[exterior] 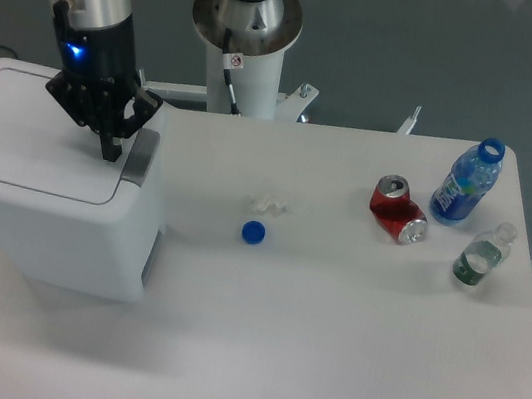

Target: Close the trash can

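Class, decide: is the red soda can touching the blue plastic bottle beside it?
Apart. The fixed camera shows a strip of white table between the tipped red soda can and the upright blue plastic bottle.

The pincer [110, 148], fingers seemingly together, points down at the trash can [55, 191]'s flat lid beside its grey tab.

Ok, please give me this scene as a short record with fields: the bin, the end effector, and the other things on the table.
trash can: left side of table, lid lying flat
end effector: fingers together, tips at the lid near the grey latch tab
blue bottle cap: loose, mid table
red soda can: on its side, right
blue bottle: upright, capped
clear bottle: beside the blue bottle
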Available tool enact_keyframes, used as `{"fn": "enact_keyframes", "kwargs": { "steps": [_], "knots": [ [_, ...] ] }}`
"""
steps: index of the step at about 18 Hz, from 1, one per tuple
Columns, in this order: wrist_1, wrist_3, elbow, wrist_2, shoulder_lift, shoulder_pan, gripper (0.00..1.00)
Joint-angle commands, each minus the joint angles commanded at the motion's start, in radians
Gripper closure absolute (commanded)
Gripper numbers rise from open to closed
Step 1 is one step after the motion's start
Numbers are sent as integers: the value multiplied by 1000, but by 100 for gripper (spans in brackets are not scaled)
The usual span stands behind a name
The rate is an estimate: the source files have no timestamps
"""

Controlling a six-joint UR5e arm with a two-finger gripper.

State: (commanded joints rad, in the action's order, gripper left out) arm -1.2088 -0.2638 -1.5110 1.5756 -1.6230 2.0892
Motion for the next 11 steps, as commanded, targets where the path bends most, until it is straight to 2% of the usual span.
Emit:
{"fn": "enact_keyframes", "kwargs": {
  "steps": [2, 4, 6, 9, 11],
  "knots": [
    [0, -2, 8, -15, 0, 29, 65],
    [0, -3, 20, -17, 0, 54, 45],
    [0, -27, 32, -15, -3, 104, 0],
    [0, -44, 40, -41, -11, 187, 0],
    [0, -83, 45, -78, -17, 271, 0]
  ]
}}
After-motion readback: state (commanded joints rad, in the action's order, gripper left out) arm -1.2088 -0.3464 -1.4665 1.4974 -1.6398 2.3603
